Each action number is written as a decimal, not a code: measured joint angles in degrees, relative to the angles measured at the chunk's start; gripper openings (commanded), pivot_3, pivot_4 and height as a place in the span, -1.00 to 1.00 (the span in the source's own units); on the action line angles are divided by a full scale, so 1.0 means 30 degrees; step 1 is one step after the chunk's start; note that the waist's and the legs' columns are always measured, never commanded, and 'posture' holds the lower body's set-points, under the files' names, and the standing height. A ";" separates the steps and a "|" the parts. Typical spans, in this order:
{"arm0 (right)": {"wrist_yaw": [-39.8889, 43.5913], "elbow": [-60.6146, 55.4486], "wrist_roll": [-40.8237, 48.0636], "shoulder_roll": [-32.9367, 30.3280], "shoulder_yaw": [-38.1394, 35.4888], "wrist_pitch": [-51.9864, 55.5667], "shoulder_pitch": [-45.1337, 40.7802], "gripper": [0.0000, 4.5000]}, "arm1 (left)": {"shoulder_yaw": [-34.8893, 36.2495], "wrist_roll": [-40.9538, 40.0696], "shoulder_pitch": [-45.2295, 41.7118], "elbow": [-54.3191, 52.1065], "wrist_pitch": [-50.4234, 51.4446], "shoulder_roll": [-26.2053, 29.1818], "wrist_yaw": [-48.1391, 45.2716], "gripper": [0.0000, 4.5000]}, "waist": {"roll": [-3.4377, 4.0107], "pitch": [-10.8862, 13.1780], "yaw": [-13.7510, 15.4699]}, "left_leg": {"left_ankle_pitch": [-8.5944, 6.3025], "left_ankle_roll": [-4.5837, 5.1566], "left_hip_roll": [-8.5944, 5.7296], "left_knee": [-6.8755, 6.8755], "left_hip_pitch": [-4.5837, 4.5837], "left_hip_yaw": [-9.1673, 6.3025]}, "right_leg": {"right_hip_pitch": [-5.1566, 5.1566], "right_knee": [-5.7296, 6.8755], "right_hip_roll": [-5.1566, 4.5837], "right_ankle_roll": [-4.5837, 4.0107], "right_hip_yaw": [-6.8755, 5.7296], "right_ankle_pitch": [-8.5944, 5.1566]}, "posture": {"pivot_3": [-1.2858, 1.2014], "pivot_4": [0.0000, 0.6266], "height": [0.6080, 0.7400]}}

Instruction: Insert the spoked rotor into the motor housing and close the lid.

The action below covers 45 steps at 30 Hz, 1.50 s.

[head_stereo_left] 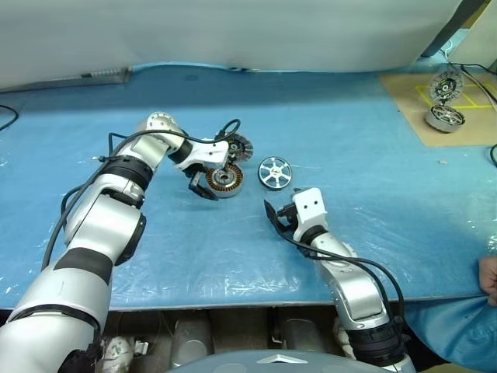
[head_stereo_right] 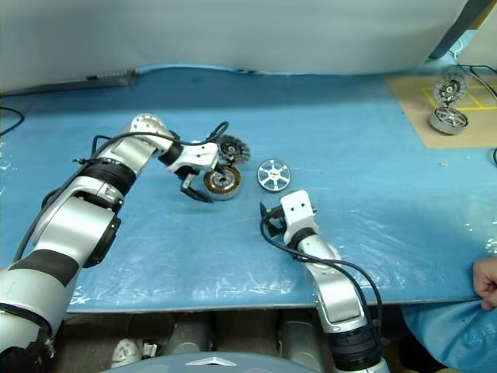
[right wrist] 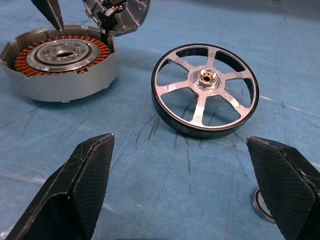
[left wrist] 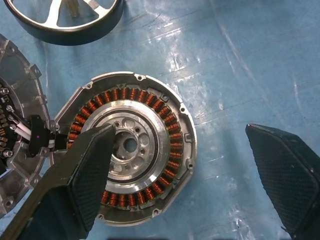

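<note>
The motor housing (head_stereo_left: 225, 180) lies on the blue table with its copper windings (left wrist: 165, 130) facing up. Its lid (head_stereo_left: 239, 148) stands tipped open at the far rim, joined to it by wires. My left gripper (head_stereo_left: 200, 186) hangs open just over the housing, pointing down. One finger (left wrist: 90, 170) is above the centre hub, the other beyond the rim. The spoked rotor (right wrist: 205, 92) lies flat to the right of the housing, untouched. My right gripper (right wrist: 180, 140) is open and level, a short way in front of the rotor.
A small metal ring (right wrist: 261, 206) lies on the table by my right finger. A second motor (head_stereo_left: 445, 118) sits on a brown board (head_stereo_left: 404, 109) at the back right. A person's hand (head_stereo_left: 488, 280) rests at the table's front right edge.
</note>
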 measured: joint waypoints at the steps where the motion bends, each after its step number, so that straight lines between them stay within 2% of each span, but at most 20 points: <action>1: 0.0033 0.0000 0.0000 -0.0029 -0.0003 0.0007 0.0000 1.00 | -0.0011 0.0126 -0.0001 0.0120 -0.0027 -0.0043 0.0201 0.97 | 0.0000 0.0000 0.0004 | 0.0000 0.0000 -0.0001 0.0000 0.0000 0.0001 | 0.0000 0.0000 -0.0001 0.0000 0.0001 0.0000 | 0.03 -0.52 1.00; 22: 0.0330 -0.0195 0.0008 -0.0384 -0.0342 0.0620 0.0190 1.00 | -0.0792 0.2083 0.0484 0.0048 0.0061 -0.0335 0.1654 0.97 | -0.0002 0.0001 0.0001 | 0.0002 -0.0003 0.0000 0.0000 0.0018 0.0000 | 0.0002 0.0013 0.0000 0.0001 0.0007 0.0001 | 0.03 -0.52 1.00; 26: 0.0347 -0.0196 0.0009 -0.0374 -0.0335 0.0635 0.0135 1.00 | -0.0888 0.2363 0.1203 -0.1305 0.1159 -0.0425 0.2669 0.60 | -0.0003 0.0001 -0.0009 | 0.0009 -0.0015 0.0002 0.0000 0.0058 0.0001 | 0.0031 0.0019 -0.0003 -0.0009 0.0009 -0.0001 | 0.03 -0.52 1.00; 30: 0.0369 -0.0195 0.0008 -0.0378 -0.0346 0.0643 -0.0045 1.00 | -0.0913 0.2631 0.1762 -0.2661 0.1938 -0.0271 0.3054 -0.03 | -0.0002 0.0000 -0.0031 | 0.0024 -0.0039 0.0011 -0.0001 0.0095 0.0006 | 0.0043 0.0021 0.0002 -0.0097 0.0014 -0.0024 | 0.03 -0.52 1.00; 37: 0.0446 -0.0191 0.0008 -0.0378 -0.0332 0.0670 -0.0384 1.00 | -0.1204 0.2731 0.2753 -0.5416 0.3535 0.0455 0.2564 -0.07 | 0.0005 -0.0005 -0.0076 | 0.0031 -0.0052 0.0027 -0.0017 0.0144 0.0014 | 0.0080 0.0016 0.0010 -0.0114 0.0014 -0.0025 | 0.03 -0.52 1.00; 45: 0.0540 -0.0056 0.0009 -0.0337 -0.0315 0.0686 -0.0499 1.00 | -0.1461 0.2761 0.5271 -1.2680 0.9435 0.2343 -0.0390 -0.07 | 0.0008 -0.0004 -0.0297 | 0.0030 -0.0053 0.0059 -0.0085 0.0148 0.0023 | 0.0055 0.0008 0.0035 -0.0171 -0.0015 -0.0059 | 0.03 -0.52 1.00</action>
